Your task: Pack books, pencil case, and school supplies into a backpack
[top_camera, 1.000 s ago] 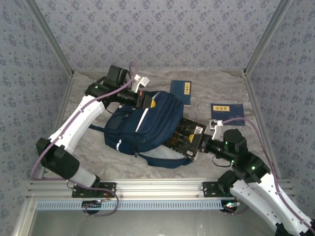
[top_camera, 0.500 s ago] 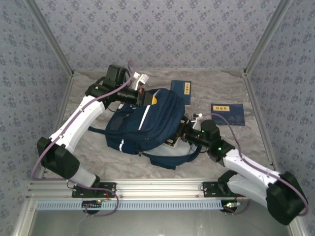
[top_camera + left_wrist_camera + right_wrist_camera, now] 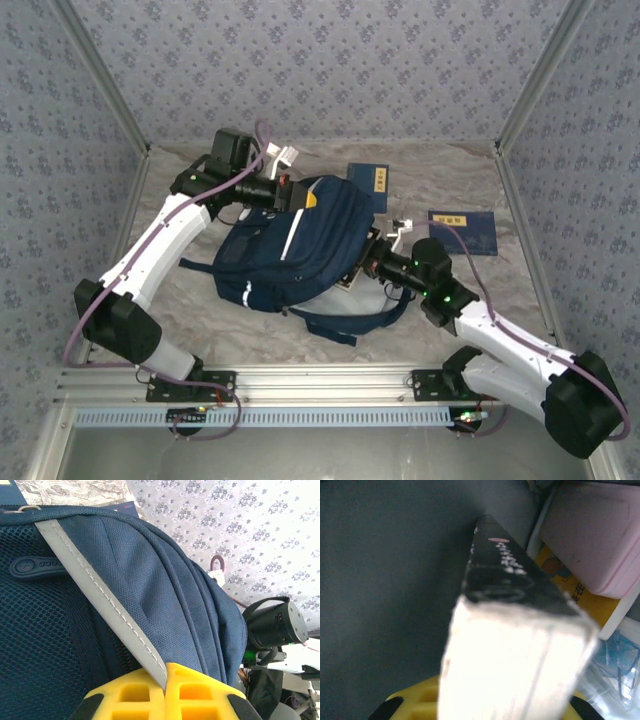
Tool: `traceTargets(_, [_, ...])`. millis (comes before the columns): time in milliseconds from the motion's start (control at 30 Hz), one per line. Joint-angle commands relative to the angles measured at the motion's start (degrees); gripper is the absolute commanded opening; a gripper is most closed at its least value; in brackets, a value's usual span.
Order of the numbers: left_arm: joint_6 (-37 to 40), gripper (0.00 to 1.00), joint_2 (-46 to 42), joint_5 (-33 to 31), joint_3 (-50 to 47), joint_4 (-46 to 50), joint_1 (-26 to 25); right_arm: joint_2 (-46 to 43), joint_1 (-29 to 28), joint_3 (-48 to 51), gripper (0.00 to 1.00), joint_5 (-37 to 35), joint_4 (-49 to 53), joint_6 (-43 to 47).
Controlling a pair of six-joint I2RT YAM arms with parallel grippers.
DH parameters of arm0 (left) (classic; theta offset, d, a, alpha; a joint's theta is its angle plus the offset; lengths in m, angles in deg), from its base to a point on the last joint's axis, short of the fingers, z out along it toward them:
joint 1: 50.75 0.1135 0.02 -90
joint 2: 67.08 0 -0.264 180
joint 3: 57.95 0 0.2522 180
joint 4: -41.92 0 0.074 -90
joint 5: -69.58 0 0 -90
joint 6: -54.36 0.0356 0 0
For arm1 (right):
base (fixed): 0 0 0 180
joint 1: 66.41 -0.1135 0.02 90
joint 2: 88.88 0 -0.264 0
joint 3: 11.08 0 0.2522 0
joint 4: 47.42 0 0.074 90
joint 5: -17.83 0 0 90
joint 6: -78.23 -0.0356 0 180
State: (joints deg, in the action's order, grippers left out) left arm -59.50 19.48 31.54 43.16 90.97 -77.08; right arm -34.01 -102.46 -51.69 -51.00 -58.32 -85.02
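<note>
Pinching white reflective stripe [image 3: 100, 605] of large navy fabric backpack [image 3: 300, 250] with left gripper [image 3: 165, 690]. Clamping thin black gold-patterned book [image 3: 500, 570] in right gripper [image 3: 505, 700], leading end inside backpack beside pink pencil case [image 3: 590, 535]. Best to slide flat along inner wall, releasing only once fully in.

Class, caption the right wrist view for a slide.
Right gripper holds the black book inside the backpack, beside an orange book.

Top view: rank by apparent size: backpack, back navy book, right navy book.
1. Backpack, clearly largest.
2-3. Right navy book and back navy book look alike; the back one is farther from camera, so unranked.
</note>
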Motion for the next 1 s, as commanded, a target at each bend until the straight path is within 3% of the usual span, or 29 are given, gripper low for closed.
traceTargets(0, [-0.71, 0.00, -4.27, 7.31, 1.84, -10.08, 0.01, 2.55, -2.07, -5.13, 0.00, -2.73, -1.94, 1.98])
traceTargets(133, [-1.27, 0.00, -4.70, 7.16, 1.82, -10.69, 0.06, 9.98, -4.27, -10.73, 0.00, -9.14, 6.00, 5.68])
traceTargets(300, [-2.02, 0.00, -4.82, 7.09, 1.42, -11.46, 0.09, 23.33, -5.86, -17.77, 0.02, -15.50, 6.39, 5.10])
traceTargets(433, [-2.75, 0.00, -4.98, 6.83, 1.08, -12.39, 0.18, 33.88, -7.31, -24.10, 0.16, -17.68, 4.96, 5.42])
traceTargets(567, [-3.28, 0.00, -5.33, 6.18, 0.39, -12.66, 0.85, 41.53, -8.24, -28.07, 0.46, -18.68, 4.11, 3.88])
traceTargets(700, [-3.41, 0.00, -6.97, 4.08, -1.23, -12.70, 3.16, 38.95, -8.16, -26.11, 0.63, -17.07, 1.58, 6.51])
traceTargets(833, [-5.32, 0.00, -8.52, 2.15, -4.37, -14.90, 6.18, 30.25, -8.25, -23.80, 0.76, -18.75, 7.70, 15.05])
traceTargets(967, [-6.46, 0.00, -9.52, -0.58, -6.54, -15.93, 8.15, 20.35, -7.87, -16.95, 0.83, -18.56, 9.55, 19.91])
